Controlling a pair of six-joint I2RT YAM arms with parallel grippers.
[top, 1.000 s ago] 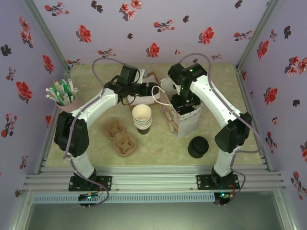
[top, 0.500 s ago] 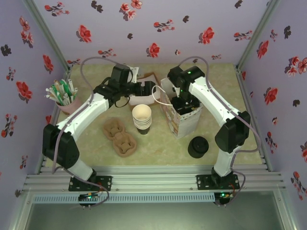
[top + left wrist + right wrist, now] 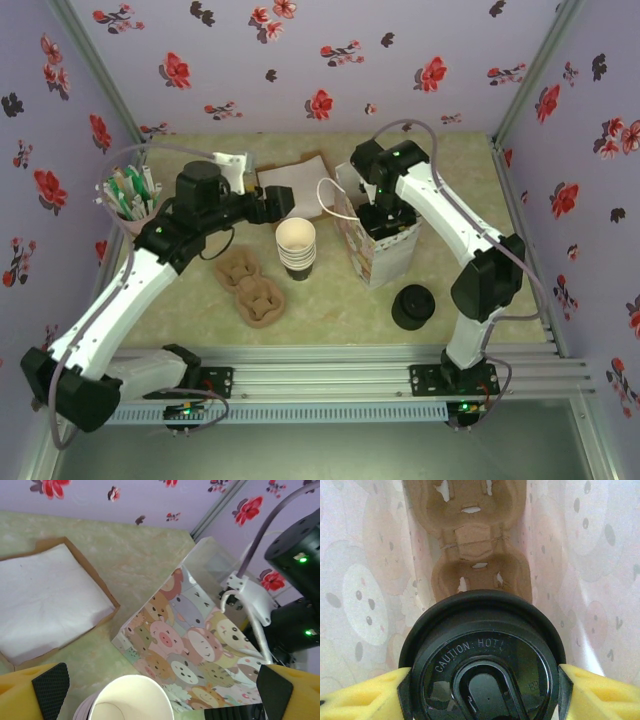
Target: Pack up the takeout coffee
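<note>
The takeout coffee (image 3: 482, 655) stands upright inside the patterned bag (image 3: 360, 580), at 6 o'clock in the right wrist view, with its black lid on.

A stack of cream-lined paper cups (image 3: 296, 247) stands mid-bench, just beside a cartoon-animal paper bag (image 3: 385, 250) standing upright with its mouth open. Inside the bag lies a brown pulp cup carrier (image 3: 470, 535). One more pulp carrier lies left of the stack. A cardboard tray of white napkins (image 3: 295, 180) sits behind, a squat pile of black lids (image 3: 412, 306) near the front right, and a pink holder of stirrers (image 3: 130, 195) far left.
</note>
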